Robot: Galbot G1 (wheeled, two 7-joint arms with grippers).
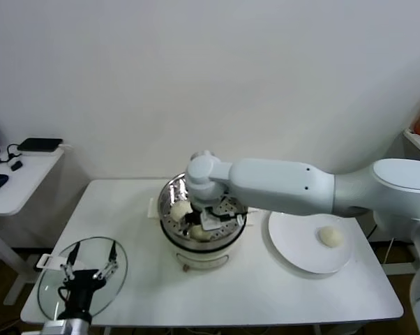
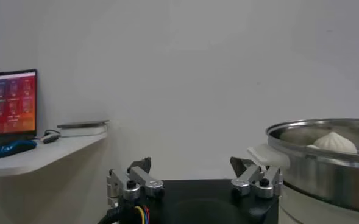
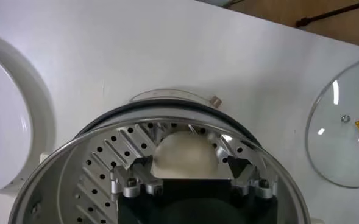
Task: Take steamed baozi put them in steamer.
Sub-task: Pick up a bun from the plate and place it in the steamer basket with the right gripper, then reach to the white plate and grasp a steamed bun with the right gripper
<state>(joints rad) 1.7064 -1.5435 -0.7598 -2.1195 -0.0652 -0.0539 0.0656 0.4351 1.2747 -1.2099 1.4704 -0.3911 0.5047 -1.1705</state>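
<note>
The steamer, a shiny steel pot on a cream base, stands mid-table. Inside it I see one baozi on the left and another baozi near the front. My right gripper reaches down into the pot. In the right wrist view the right gripper is open, its fingers wide on either side of a baozi resting on the perforated tray. A further baozi lies on the white plate. My left gripper is parked open at the front left, above the lid.
A round glass lid lies at the table's front left corner, also the glass lid in the right wrist view. A side desk with a blue mouse stands to the left. The left wrist view shows the steamer's rim close on its right.
</note>
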